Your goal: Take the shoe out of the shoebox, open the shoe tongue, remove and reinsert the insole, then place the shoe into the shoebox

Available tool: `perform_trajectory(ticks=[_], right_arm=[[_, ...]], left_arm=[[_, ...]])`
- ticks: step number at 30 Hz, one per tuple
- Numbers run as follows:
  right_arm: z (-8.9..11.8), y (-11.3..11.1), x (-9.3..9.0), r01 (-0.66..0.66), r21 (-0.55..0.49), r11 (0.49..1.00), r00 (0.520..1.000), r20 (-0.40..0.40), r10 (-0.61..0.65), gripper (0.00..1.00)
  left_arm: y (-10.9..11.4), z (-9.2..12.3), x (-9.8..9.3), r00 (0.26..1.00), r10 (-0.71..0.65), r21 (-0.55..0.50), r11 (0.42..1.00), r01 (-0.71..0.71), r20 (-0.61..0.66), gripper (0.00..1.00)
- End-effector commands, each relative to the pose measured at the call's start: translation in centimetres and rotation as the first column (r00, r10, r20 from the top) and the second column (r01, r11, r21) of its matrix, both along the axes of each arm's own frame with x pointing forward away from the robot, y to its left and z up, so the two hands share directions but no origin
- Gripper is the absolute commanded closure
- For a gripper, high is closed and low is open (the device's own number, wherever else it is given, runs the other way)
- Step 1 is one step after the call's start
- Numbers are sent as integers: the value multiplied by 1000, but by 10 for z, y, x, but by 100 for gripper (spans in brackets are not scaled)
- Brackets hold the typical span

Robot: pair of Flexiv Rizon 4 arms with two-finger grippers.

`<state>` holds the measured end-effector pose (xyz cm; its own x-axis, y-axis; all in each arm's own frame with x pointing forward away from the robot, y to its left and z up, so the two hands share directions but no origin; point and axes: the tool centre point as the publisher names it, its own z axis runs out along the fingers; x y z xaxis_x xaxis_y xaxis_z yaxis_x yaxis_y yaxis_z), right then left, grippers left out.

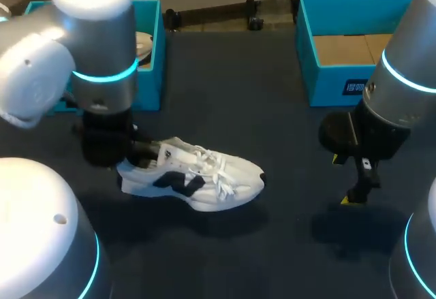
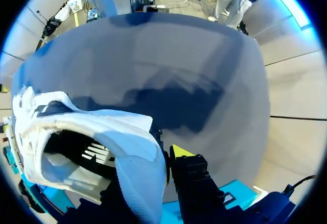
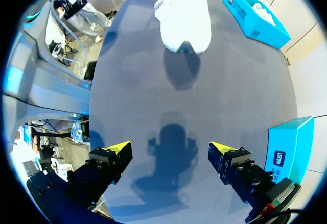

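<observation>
1. Your left gripper (image 2: 156, 165) is clamped on the heel of the shoe (image 1: 197, 176). The white heel wall stands between its fingers, with one yellow tip outside. The other finger is hidden on the inner side, so read this as a pinch by judgement.
2. You have the shoe sole down in the air above the table (image 1: 272, 244), out of both boxes, with its toe toward your right arm. The left arm comes down steeply over the heel, wrist close to vertical.
3. Taking the shoe out looks done, and carrying it over to set it down on the table is the step in hand. The next move likely calls for your left arm to lower the shoe to the table and let it go while the right stays still.
4. Your right gripper (image 3: 168, 150) is spread wide and holds nothing. It hangs over bare table with its fingers pointing down, well apart from the shoe.
5. Farther off, the blue shoebox (image 1: 310, 74) shows a bare cardboard floor. A second blue box (image 1: 151, 54) behind the left arm holds something pale that you cannot identify.
</observation>
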<state>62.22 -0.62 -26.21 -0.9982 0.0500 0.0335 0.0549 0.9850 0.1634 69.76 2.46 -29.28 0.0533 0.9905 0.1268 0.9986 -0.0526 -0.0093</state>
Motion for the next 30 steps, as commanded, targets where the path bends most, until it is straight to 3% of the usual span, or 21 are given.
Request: perform_trajectory(ticks=[1, 9, 18, 30], right_arm=[[-2, 0, 0, 0, 0, 1000, 1000, 1, 0, 0], [-2, 0, 0, 0, 0, 1000, 1000, 1, 0, 0], [-2, 0, 0, 0, 0, 1000, 1000, 1, 0, 0], [-2, 0, 0, 0, 0, 1000, 1000, 1, 0, 0]], left_arm=[[-21, -33, 0, 1000, 0, 1, 1000, 0, -8, 100], [-45, -61, -3, 1000, 1, 16, 1000, -1, 9, 100], [-70, -77, 1, 1000, -16, 14, 1000, 15, 27, 100], [-84, -97, 16, 1000, 19, 17, 1000, -19, 15, 100]])
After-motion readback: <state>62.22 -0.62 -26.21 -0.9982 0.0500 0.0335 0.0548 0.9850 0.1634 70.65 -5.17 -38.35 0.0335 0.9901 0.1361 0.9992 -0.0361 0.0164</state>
